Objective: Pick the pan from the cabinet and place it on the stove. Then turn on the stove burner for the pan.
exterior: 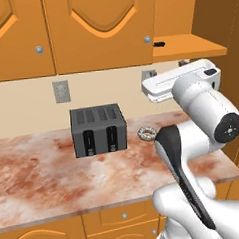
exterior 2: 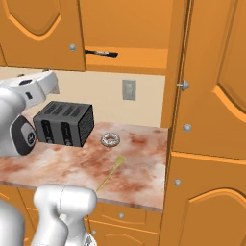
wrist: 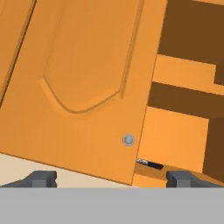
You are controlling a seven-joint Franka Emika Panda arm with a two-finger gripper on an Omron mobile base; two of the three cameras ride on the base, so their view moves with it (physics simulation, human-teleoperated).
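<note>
The cabinet [exterior: 101,27] hangs above the counter, and its right compartment stands open with a bare shelf [exterior: 187,46]. From the shelf's left end, behind the shut door's edge, pokes the black handle of the pan [exterior: 159,44] [exterior 2: 101,53] [wrist: 148,164]; the pan's round body is hidden. My gripper [wrist: 111,179] is open and holds nothing. It hangs below the cabinet, pointing up at the door [wrist: 87,78] with its knob [wrist: 128,139], and the handle lies just up and right of centre between my fingertips [wrist: 43,178]. The stove is out of view.
A dark grey toaster [exterior: 98,129] [exterior 2: 64,123] stands on the reddish marbled counter [exterior: 39,171]. A sprinkled doughnut [exterior: 147,134] [exterior 2: 110,140] lies to its right, with a thin yellow utensil [exterior 2: 111,172] near the front edge. The swung-open cabinet door [exterior 2: 216,72] juts out at right.
</note>
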